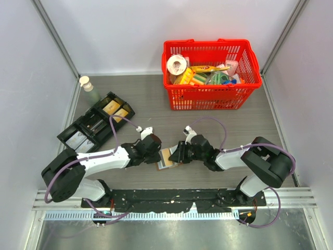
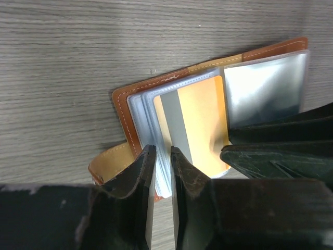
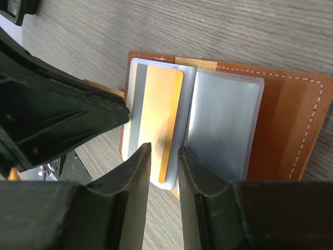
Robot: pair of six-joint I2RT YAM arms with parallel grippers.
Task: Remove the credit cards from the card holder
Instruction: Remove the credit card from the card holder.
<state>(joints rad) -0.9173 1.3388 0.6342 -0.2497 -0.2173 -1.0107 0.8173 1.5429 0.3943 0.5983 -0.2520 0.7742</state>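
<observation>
The card holder (image 1: 166, 158) lies open at the near middle of the table (image 1: 156, 104), between two grippers, with one yellow card (image 2: 200, 120) showing in its clear sleeves. The left gripper (image 2: 161, 156) is closing at the sleeve edge; the right gripper (image 3: 164, 151) has its fingers a narrow gap apart at the card's end, grip unclear. Grey wood-grain top, white walls, one red basket (image 1: 210, 99), one black tray (image 1: 96, 125), one bottle (image 1: 86, 83).

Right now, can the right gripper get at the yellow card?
Probably yes. The card holder lies open, the yellow card faces up, and the right gripper sits at its end, fingers slightly apart. The left gripper is closing on the sleeves alongside, not across it.
</observation>
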